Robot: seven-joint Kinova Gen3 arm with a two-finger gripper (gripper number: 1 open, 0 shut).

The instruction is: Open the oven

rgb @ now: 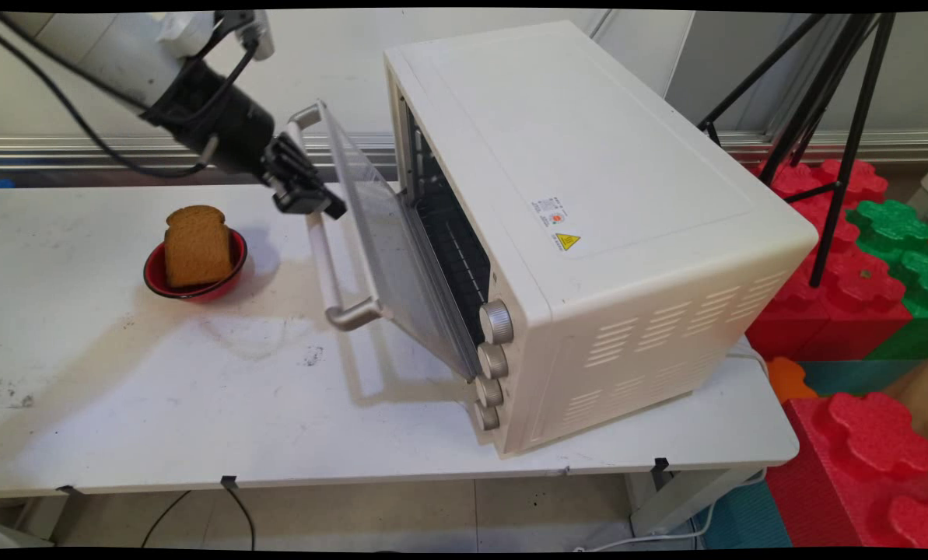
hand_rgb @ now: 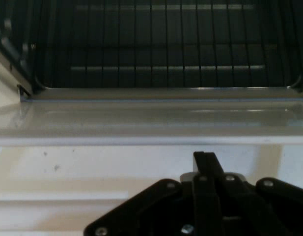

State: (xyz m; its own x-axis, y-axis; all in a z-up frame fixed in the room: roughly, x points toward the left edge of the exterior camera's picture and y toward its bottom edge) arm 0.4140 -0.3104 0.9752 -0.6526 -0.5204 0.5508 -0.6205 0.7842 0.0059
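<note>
The white worktop (rgb: pixel 121 404) carries a cream toaster oven (rgb: pixel 588 218) toward its right edge, angled so the front faces left. The oven's glass door (rgb: pixel 386 249) hangs partly open, hinged at the bottom, its long pale handle (rgb: pixel 325 257) on the outward face; 4 metal knobs (rgb: pixel 493 362) run down the front corner. In the hand view the wire rack (hand_rgb: pixel 161 49) inside is visible past the door's rim. The black gripper (rgb: pixel 308 194) sits at the handle's upper part, jaws drawn together in the hand view, seemingly holding nothing. The door looks stiff, smooth and light; the handle is the natural hold. Near the worktop's left rear, a small red bowl (rgb: pixel 155 274) holds 1 brown bread slice (rgb: pixel 195 245), standing upright and probably crumbly.
</note>
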